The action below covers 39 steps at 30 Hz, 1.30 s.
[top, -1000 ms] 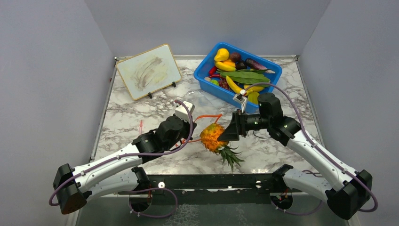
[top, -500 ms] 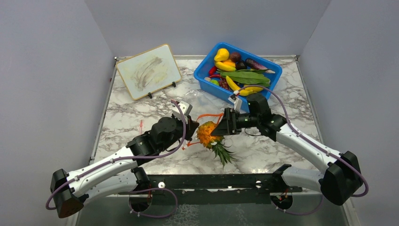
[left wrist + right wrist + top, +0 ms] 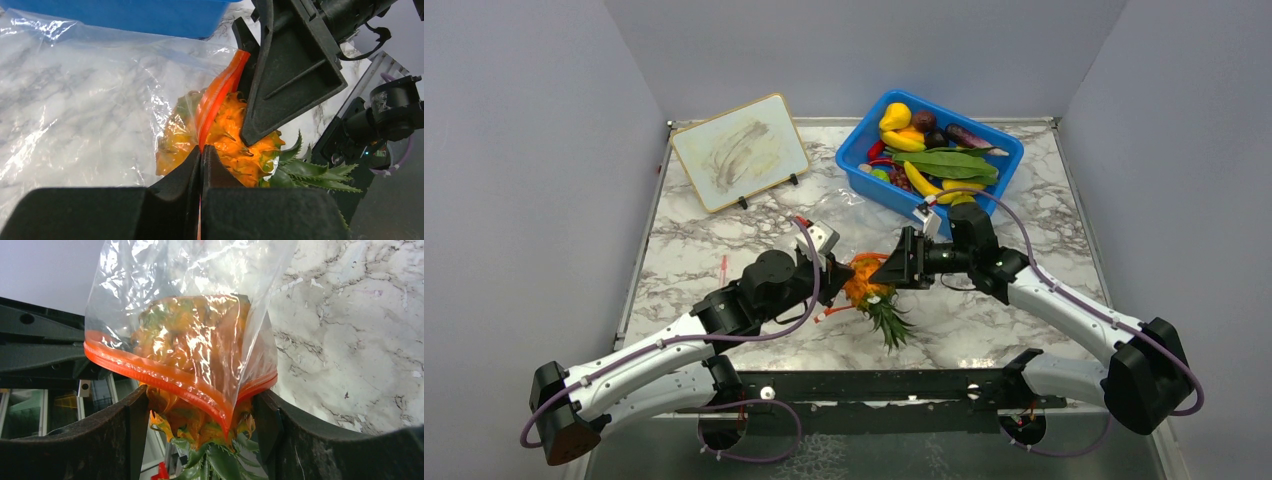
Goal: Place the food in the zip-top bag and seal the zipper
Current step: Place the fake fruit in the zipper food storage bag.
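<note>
The orange pineapple point(image 3: 862, 283) with its green crown point(image 3: 887, 322) hangs between my two grippers above the table's middle. My right gripper point(image 3: 200, 432) is shut on the pineapple point(image 3: 192, 345), one finger on each side. The pineapple's body sits partly inside the clear zip-top bag point(image 3: 200, 275), and the crown point(image 3: 220, 462) sticks out. The red-orange zipper point(image 3: 165, 376) lies open around the fruit. My left gripper point(image 3: 201, 150) is shut on the zipper point(image 3: 217, 95) at the bag's mouth. The bag point(image 3: 75, 90) trails away behind it. Both grippers also show in the top view, left point(image 3: 832, 266) and right point(image 3: 886, 275).
A blue bin point(image 3: 856, 160) with bananas, leaves and several other toy fruits stands at the back right, just beyond the bag. A small framed whiteboard point(image 3: 739, 150) stands propped at the back left. A short red mark point(image 3: 723, 268) lies on the marble at the left.
My right gripper has carried the pineapple to the left, into the bag's mouth. My left gripper has moved up to meet it, holding the zipper.
</note>
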Each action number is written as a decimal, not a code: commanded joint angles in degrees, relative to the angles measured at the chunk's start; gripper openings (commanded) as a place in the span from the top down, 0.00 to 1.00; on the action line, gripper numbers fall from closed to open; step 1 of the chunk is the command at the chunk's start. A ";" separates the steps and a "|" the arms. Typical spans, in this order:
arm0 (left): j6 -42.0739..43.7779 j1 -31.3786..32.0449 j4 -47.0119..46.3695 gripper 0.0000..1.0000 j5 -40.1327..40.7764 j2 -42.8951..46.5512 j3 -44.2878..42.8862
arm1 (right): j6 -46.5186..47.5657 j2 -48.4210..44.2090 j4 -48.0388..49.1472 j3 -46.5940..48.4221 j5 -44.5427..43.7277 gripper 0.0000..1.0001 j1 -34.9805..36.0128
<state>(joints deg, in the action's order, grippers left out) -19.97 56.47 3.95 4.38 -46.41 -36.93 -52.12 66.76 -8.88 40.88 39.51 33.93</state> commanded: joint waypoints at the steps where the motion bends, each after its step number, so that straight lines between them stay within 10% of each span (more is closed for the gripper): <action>1: 1.25 0.07 -1.20 1.00 -4.71 -0.20 0.63 | -6.14 -1.33 7.28 -1.49 -2.58 0.65 0.21; 13: 1.49 0.05 -1.34 1.00 -8.79 -0.35 1.16 | -13.14 -2.58 13.46 -4.08 -10.76 0.61 0.25; 30: -4.74 0.05 -0.68 1.00 2.32 0.96 -1.02 | 2.89 -0.85 -3.82 7.99 -7.39 0.23 0.21; 39: -6.04 0.05 -1.61 1.00 3.73 0.33 -1.94 | 4.22 -1.16 -5.31 9.00 -6.92 0.25 0.24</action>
<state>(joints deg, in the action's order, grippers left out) -24.95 56.36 3.07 5.98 -46.30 -36.23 -49.93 66.89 -13.04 46.89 31.51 34.04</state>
